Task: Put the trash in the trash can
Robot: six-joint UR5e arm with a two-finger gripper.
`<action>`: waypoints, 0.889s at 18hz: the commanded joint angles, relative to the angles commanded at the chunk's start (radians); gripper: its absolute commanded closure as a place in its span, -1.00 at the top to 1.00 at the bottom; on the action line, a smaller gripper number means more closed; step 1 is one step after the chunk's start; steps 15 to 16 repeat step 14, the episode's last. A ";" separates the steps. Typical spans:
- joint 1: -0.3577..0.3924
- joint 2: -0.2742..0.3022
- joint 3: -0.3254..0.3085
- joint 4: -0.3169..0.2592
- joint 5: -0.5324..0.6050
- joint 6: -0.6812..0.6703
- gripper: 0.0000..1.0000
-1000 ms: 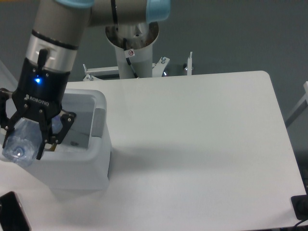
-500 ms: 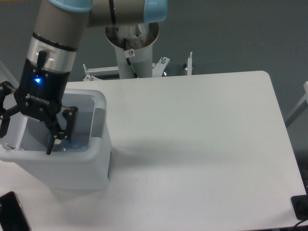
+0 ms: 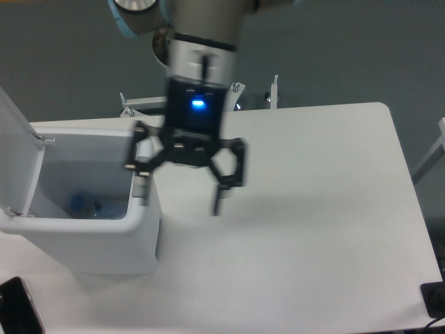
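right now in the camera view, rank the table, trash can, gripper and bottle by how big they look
1. table
2. trash can
3. gripper, though it is nearer the camera, so that inflates it
4. bottle, only partly visible inside the can

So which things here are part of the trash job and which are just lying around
Job:
- large white rectangular plastic bin, lid open
- clear plastic bottle with blue cap, inside it
- black two-finger gripper, jaws open

Lying about:
- dark flat object at front left corner
- white table
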 joint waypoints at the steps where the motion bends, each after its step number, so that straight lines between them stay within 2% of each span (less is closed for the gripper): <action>1: 0.019 0.006 -0.011 0.000 0.003 0.052 1.00; 3: 0.068 0.044 -0.044 -0.017 0.018 0.160 1.00; 5: 0.138 0.113 -0.124 -0.028 0.057 0.360 1.00; 9: 0.197 0.201 -0.215 -0.086 0.159 0.615 1.00; 14: 0.204 0.245 -0.230 -0.184 0.239 0.767 1.00; 16: 0.204 0.245 -0.230 -0.184 0.239 0.767 1.00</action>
